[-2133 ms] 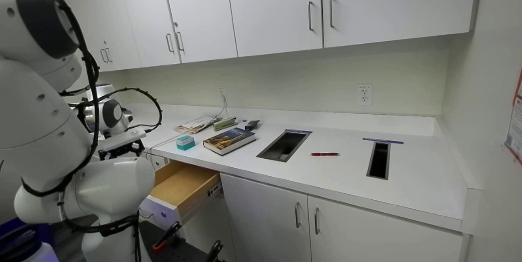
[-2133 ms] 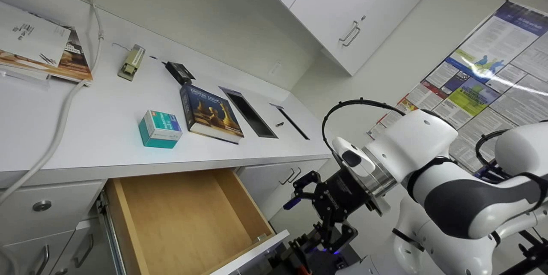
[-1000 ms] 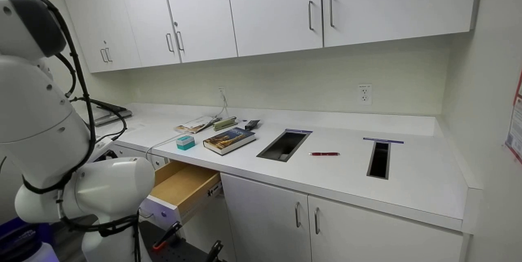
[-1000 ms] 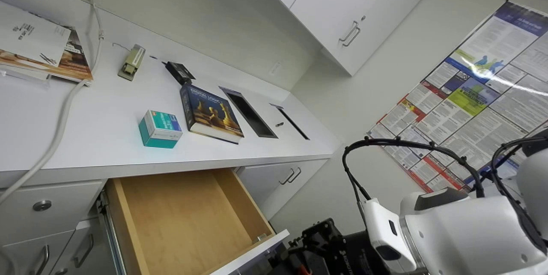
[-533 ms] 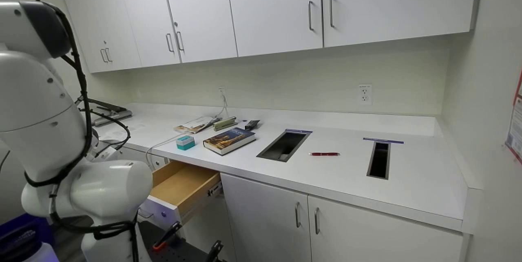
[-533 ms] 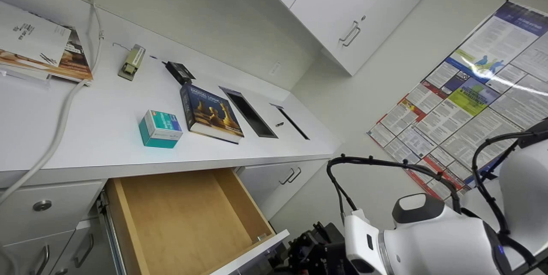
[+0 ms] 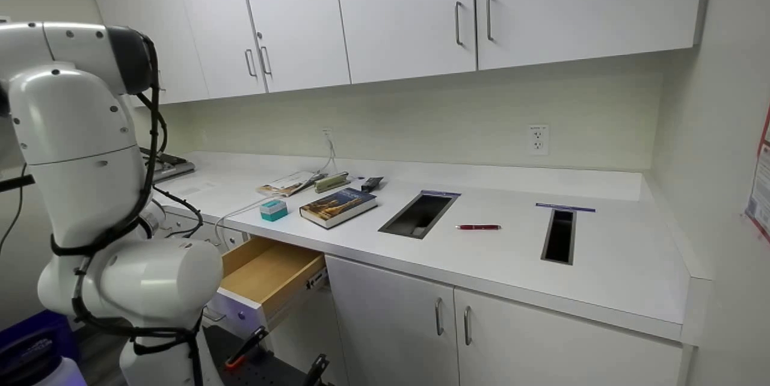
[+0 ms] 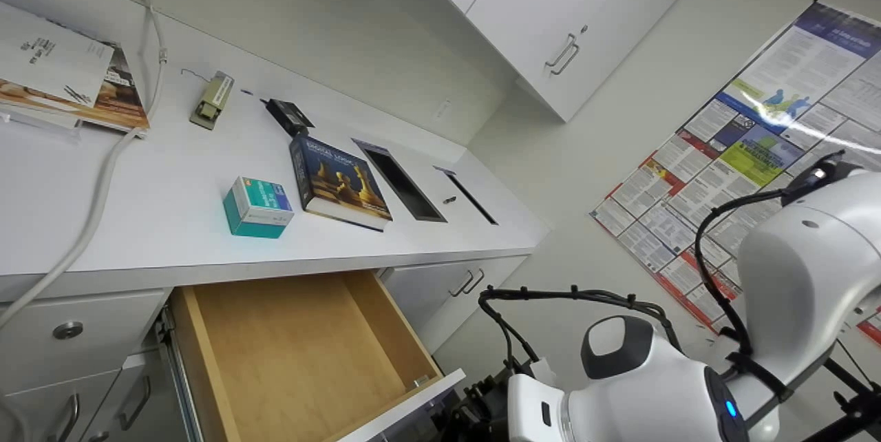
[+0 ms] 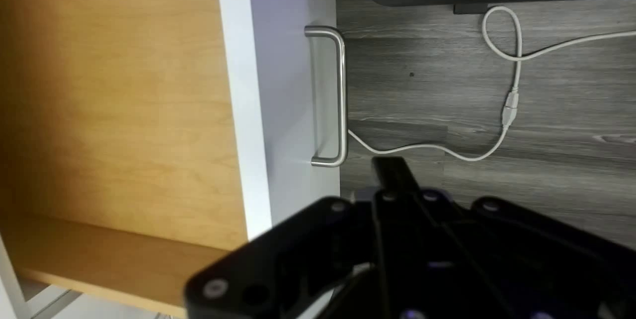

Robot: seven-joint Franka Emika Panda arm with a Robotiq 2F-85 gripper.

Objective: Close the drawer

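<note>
Drawer (image 8: 303, 352) well open, out past front edge of countertop (image 8: 172, 222). Front panel (image 9: 293, 110), long axis approx. parallel w/ that edge, lies btwn drawer box and claw (image 9: 393, 172). Claw closed up, nothing held, on handle (image 9: 342, 95) side; next push prob. twd countertop's back edge.

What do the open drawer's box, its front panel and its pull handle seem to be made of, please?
Drawer box: probably wood or veneer, satin, with tan grain. Front panel: perhaps laminate or paint, smooth, whitish, no grain showing. Pull handle: likely satin metal, silvery with soft highlights along its length.
</note>
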